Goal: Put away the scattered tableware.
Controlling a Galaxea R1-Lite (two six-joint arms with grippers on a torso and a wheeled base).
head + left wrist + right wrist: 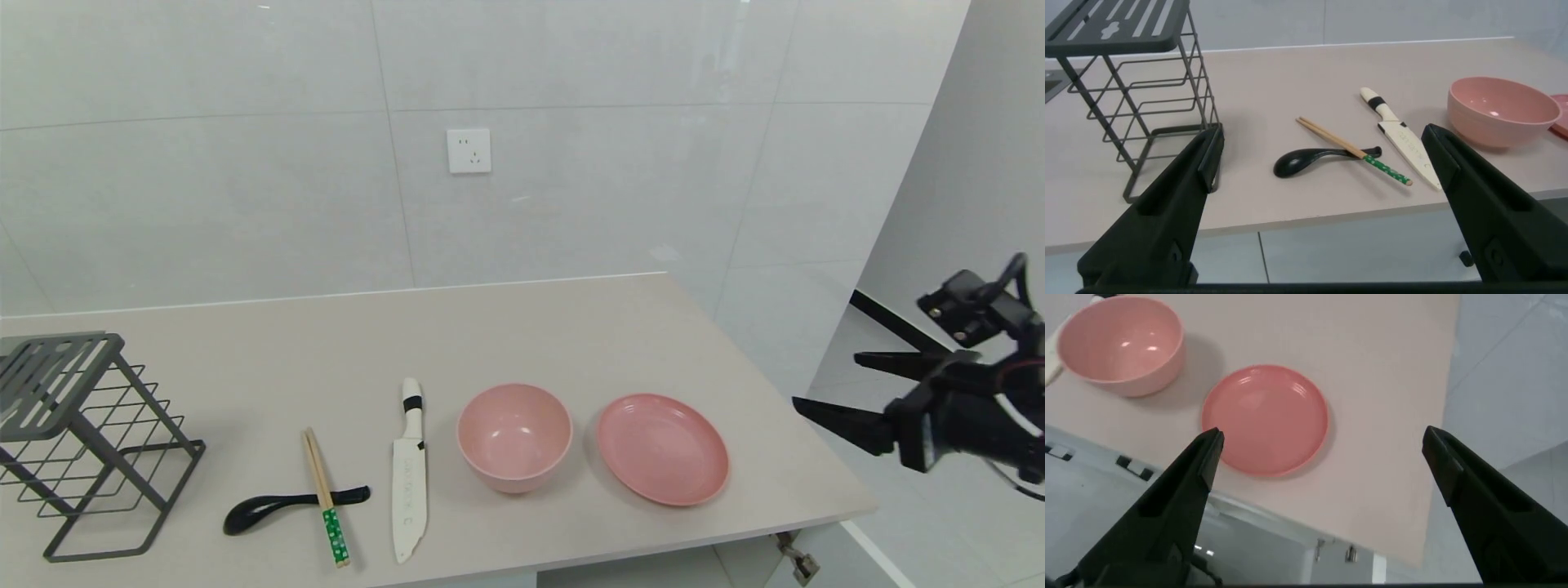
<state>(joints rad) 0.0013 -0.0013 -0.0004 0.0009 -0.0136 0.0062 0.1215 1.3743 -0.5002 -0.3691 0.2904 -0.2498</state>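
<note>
- Plate (663, 447), just right of bowl (513, 437): likely light, stiff, slick; grip at rim.
- Right gripper (826, 380), farther right of bowl: jaws apart, empty.
- Left gripper (1320, 131): jaws apart, empty.

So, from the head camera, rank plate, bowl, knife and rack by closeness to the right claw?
1. Plate, right end, nearest the right claw.
2. Bowl, just left of the plate.
3. Knife, centre.
4. Rack, far left.
</note>
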